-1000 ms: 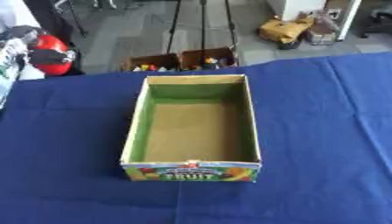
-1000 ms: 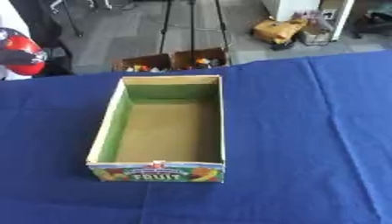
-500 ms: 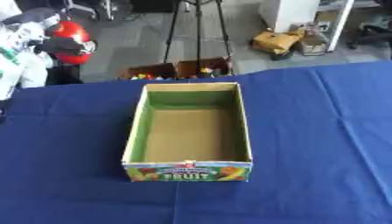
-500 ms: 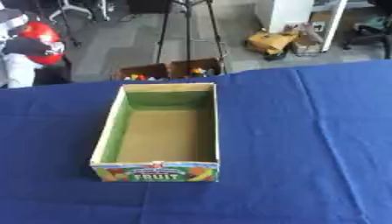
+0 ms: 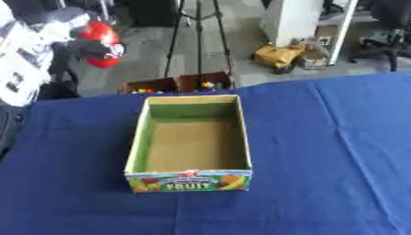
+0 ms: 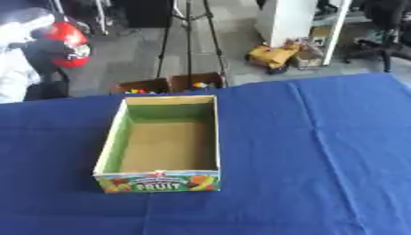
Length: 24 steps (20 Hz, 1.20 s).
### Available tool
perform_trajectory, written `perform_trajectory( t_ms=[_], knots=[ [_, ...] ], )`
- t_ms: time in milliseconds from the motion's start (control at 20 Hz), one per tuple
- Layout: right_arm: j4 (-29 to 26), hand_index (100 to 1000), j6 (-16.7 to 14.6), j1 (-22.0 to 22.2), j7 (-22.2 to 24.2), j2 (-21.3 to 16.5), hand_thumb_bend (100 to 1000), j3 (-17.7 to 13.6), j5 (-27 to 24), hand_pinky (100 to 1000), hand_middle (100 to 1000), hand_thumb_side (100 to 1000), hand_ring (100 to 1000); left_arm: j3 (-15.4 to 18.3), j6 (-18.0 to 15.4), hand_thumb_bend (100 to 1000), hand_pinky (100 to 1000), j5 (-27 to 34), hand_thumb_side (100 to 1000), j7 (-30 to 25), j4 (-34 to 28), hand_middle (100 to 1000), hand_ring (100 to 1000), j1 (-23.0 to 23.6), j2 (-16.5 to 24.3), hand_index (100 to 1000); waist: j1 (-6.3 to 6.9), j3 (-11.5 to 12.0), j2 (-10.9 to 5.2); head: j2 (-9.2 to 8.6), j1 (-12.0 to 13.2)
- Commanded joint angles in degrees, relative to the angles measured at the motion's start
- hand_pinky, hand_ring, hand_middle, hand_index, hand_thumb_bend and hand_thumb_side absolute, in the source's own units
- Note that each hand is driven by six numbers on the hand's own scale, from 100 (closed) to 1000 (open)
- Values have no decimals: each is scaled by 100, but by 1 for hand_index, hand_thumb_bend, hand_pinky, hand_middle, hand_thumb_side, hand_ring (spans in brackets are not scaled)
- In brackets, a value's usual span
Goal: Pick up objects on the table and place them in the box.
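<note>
An open cardboard box [image 5: 136, 142] with green inner walls, a brown floor and a "FRUIT" print on its near end stands on the blue tablecloth [image 5: 337, 151], a little left of centre. Nothing lies inside it. No loose objects show on the cloth. Only my left hand appears, at the upper left of both eye views.
Beyond the table's far edge, two small brown crates [image 5: 176, 85] of coloured items sit on the floor. A tripod [image 5: 197, 32], a yellow bag [image 5: 277, 55] and an office chair stand further back; the red round thing [image 5: 100, 43] at the upper left is in my left hand.
The whole picture has slid downward, so the camera has tilted up and more floor shows behind the table. The box itself stays in place on the cloth.
</note>
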Motion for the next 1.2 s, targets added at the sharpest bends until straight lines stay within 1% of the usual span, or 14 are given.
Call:
perform_trajectory(
  t_ms=[50, 250, 450, 650, 950, 1200],
  knots=[
    [-86, 768, 5, -85, 57, -178, 100, -8, -113, 772, 726, 828, 806, -46, 34, 100, 159, 33, 448, 25, -183, 505, 448, -18, -147, 870, -35, -11, -153, 61, -44],
    [-86, 768, 11, -90, 91, -155, 100, -3, -143, 772, 726, 827, 807, -119, 35, 100, 158, -40, 448, 60, -312, 501, 446, 131, -356, 869, -31, -7, -166, 87, -68],
    [-86, 768, 12, -90, 100, -140, 100, -6, -148, 772, 726, 826, 807, -187, 12, 100, 159, -103, 447, 60, -424, 497, 445, 213, -477, 867, -27, -6, -159, 107, -82],
    [-86, 768, 13, -99, 106, -117, 100, -7, -155, 773, 726, 825, 807, -245, -9, 100, 155, -141, 446, 78, -479, 491, 440, 297, -641, 865, -35, -18, -148, 94, -82],
    [-86, 768, 8, -120, 119, -78, 100, -5, -167, 773, 725, 824, 808, -360, -67, 100, 158, -340, 447, 155, -403, 495, 440, 373, -913, 864, -53, -57, -123, 41, -60],
    [-86, 769, -4, -158, 131, -52, 100, -8, -177, 773, 725, 823, 808, -405, -116, 100, 162, -599, 446, 291, -207, 500, 440, 478, -1083, 862, -58, -94, -68, 9, -66]
  ],
)
